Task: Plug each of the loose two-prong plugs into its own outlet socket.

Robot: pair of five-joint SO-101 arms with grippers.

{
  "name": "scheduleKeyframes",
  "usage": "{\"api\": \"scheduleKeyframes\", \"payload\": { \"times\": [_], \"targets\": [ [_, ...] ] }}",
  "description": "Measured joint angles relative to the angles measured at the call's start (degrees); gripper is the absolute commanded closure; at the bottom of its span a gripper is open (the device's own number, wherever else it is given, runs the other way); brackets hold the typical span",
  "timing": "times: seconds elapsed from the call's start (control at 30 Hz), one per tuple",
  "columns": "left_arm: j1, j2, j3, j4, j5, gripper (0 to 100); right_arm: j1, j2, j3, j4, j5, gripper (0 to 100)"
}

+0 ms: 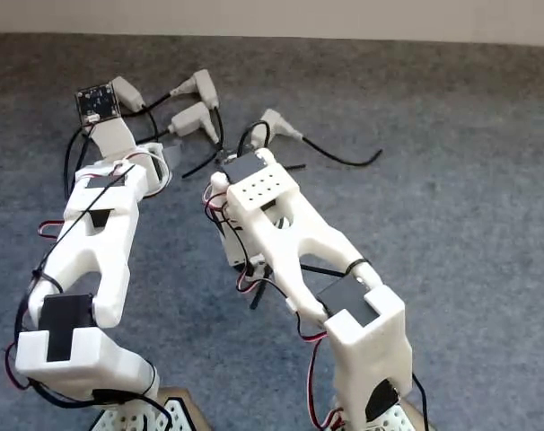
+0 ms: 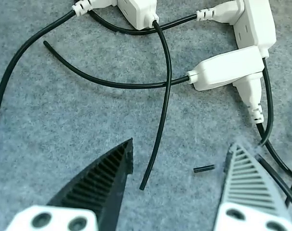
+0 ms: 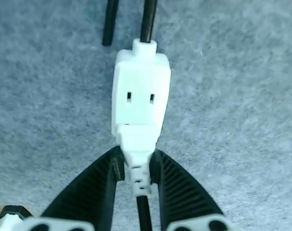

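My right gripper [image 3: 136, 162] is shut on the neck of a white two-prong plug [image 3: 136, 140]. That plug sits pushed into the end of a white outlet socket [image 3: 140, 91] lying on the carpet, with a black cord running off its far end. In the high view this socket [image 1: 274, 122] lies hidden under the right arm [image 1: 258, 189]. My left gripper [image 2: 179, 161] is open over bare carpet and holds nothing. Past its fingers lie a white socket [image 2: 228, 70] with a plug [image 2: 249, 91] at its end, another socket [image 2: 254, 24] and a third white connector [image 2: 136, 9].
Black cords [image 2: 163, 72] loop across the grey carpet between the left fingers and the white connectors; one cut cord end [image 2: 143, 185] and a small black scrap [image 2: 204, 168] lie near the fingertips. In the high view the carpet [image 1: 451, 180] stretches open to the right.
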Motion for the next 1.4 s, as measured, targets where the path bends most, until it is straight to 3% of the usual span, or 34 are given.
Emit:
{"api": "scheduleKeyframes", "payload": {
  "times": [0.23,0.7,0.77,0.87,1.0,1.23,1.4],
  "targets": [
    [0.0,0.0,0.0,0.0,0.0,69,-0.6,1.0,-1.1,-0.5,-0.4,80.7],
    [-2.0,0.0,0.0,0.0,3.2,69,-0.6,0.5,6.0,-13.6,-0.4,80.8],
    [-2.0,0.0,0.0,0.0,3.3,69,-0.6,0.5,6.2,-14.7,-0.4,84.2],
    [-1.9,0.0,0.0,0.0,3.3,69,-0.4,0.5,7.0,-15.6,-0.4,99.3],
    [-1.9,0.0,0.0,0.0,3.3,69,2.5,0.4,7.3,-15.3,0.0,95.1],
    [-1.9,0.0,0.0,0.0,3.3,69,8.4,-3.7,1.3,-17.3,8.1,95.1],
    [-1.9,0.0,0.0,0.0,3.3,69,8.4,-4.4,-0.4,-26.5,16.5,95.1]
  ]
}}
